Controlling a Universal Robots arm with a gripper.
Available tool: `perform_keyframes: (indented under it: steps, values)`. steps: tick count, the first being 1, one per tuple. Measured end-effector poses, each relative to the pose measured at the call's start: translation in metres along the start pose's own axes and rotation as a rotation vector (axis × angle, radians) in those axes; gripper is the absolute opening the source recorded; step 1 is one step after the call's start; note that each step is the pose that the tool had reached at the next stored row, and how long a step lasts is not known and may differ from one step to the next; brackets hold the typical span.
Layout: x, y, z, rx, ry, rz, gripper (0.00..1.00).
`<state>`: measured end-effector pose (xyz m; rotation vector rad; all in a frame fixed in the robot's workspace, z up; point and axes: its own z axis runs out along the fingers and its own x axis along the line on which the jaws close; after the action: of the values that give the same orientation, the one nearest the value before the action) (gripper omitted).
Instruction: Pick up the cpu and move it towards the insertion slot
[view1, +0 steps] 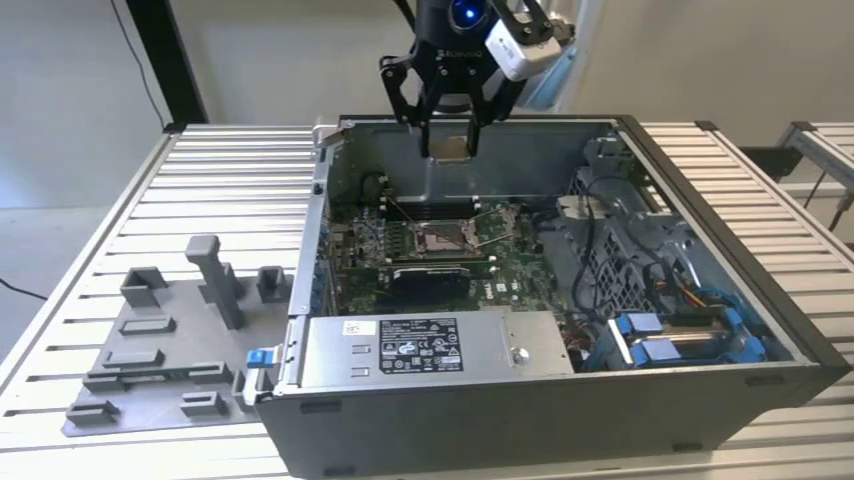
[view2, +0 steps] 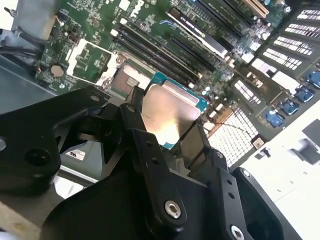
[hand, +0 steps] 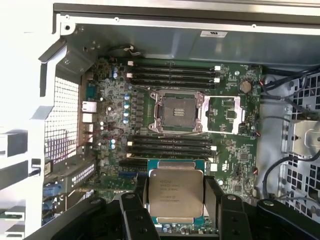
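Ribbed metal counter (view1: 227, 180) carries one open computer case (view1: 747, 300) and one gray fixture plate (view1: 147, 370) beside it. One pincer (view1: 450, 150) hangs above the case's rear wall, its two fingers (hand: 134, 212) closed on the edges of one cpu (hand: 176, 192), held in the air over the motherboard (hand: 235, 150). One slot (hand: 178, 112) lies open below, between two banks of memory sticks (hand: 172, 75), well apart from the cpu.

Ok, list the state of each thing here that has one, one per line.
cpu: held off the board, above the open case, between the fingers.
gripper: shut on the cpu.
insertion slot: open and empty, frame swung aside.
computer case: side panel off, lying flat.
gray fixture: holds no cpu.
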<state>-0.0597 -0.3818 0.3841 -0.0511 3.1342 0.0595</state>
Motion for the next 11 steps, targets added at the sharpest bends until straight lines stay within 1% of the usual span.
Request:
perform_keyframes:
  steps: [7, 11]
  values:
    - [-0.0002, 0.0088, 0.0023, 0.0, -0.0006, 0.016, 0.0]
    - [-0.0005, 0.0163, 0.0048, 0.0001, -0.0008, 0.021, 0.0]
